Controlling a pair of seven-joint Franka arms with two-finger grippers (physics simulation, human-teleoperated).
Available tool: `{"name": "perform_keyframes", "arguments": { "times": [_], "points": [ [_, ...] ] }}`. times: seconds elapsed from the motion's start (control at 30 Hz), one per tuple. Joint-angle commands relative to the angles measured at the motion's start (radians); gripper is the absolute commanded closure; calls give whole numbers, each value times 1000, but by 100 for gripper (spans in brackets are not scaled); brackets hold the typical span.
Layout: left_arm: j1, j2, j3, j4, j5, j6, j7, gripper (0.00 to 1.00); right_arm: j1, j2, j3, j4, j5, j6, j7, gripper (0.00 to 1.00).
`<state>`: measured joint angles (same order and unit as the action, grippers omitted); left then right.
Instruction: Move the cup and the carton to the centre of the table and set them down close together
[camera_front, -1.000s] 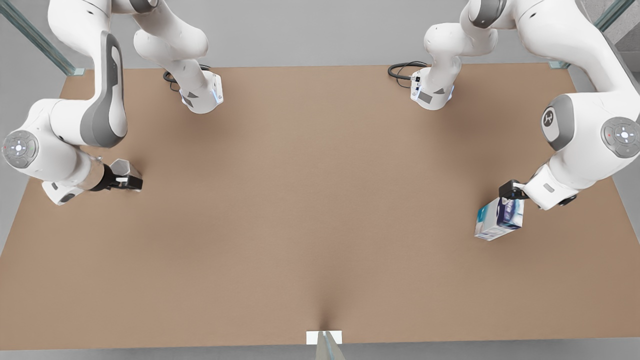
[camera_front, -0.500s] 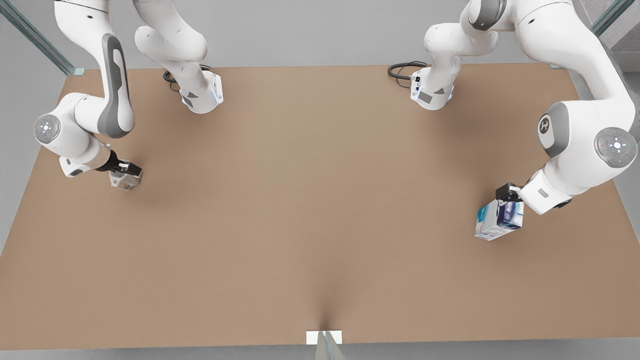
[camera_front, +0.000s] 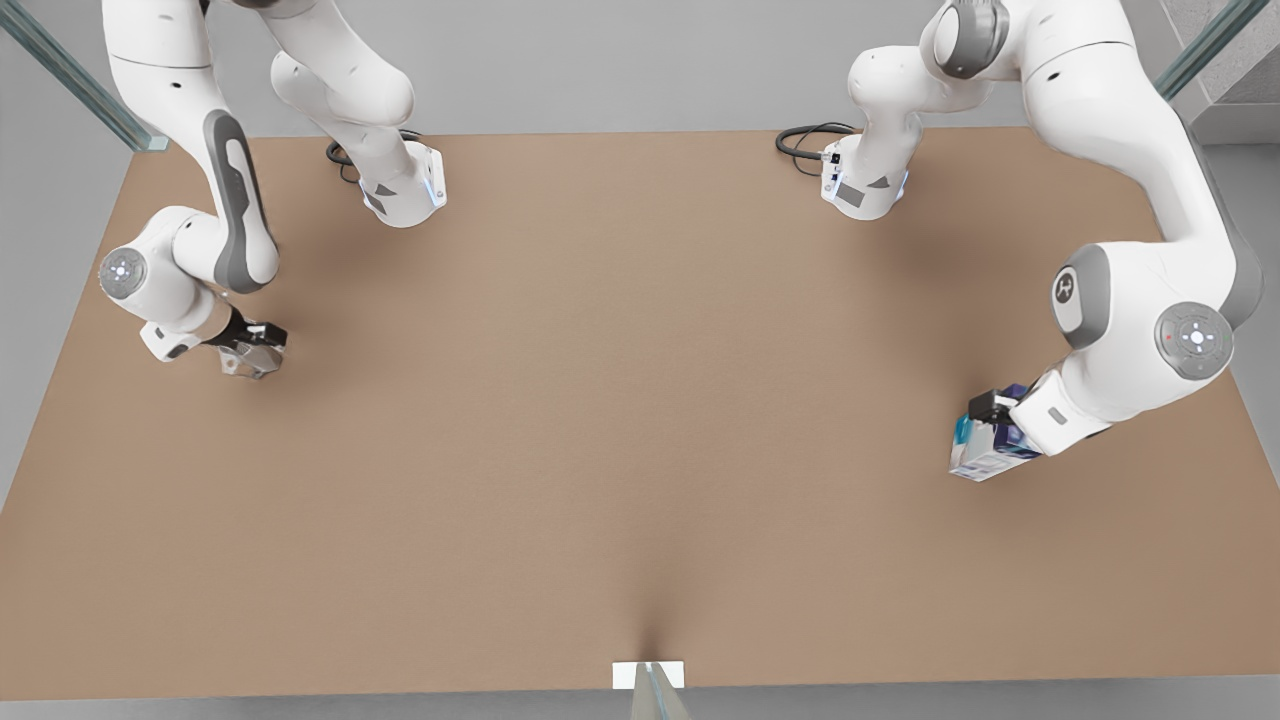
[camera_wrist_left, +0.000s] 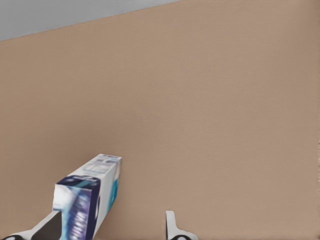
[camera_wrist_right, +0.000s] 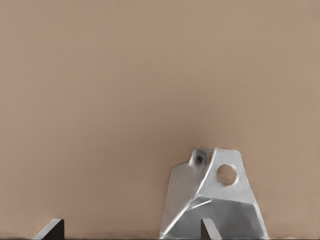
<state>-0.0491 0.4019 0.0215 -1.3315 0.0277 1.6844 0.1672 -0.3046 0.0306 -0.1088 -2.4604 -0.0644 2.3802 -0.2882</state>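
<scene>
Both pincers are spread: the left pincer (camera_front: 985, 420) straddles the carton (camera_front: 982, 450) at the frame's right and the right pincer (camera_front: 255, 345) brackets the cup (camera_front: 243, 358) at the left, so each should centre before closing on the worktop (camera_front: 620, 400).

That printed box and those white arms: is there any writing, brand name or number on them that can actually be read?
The carton: blue, teal and purple printing, too blurred to read.
Arm on the front view's right: a small round logo mark, not legible as words.
The cup, the table: no text.
</scene>
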Motion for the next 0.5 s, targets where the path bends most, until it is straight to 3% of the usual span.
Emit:
{"name": "perform_keyframes", "arguments": {
  "times": [0.0, 0.47],
  "points": [
    [0, 0, 0, 0, -6, 0, 0, 0, 18, -1, 0, 0, 0, -1, -2, 0],
    [0, 5, 0, 0, -20, 5, 2, 0, 1, 28, 0, -43, -2, 13, -2, 0]
  ]
}}
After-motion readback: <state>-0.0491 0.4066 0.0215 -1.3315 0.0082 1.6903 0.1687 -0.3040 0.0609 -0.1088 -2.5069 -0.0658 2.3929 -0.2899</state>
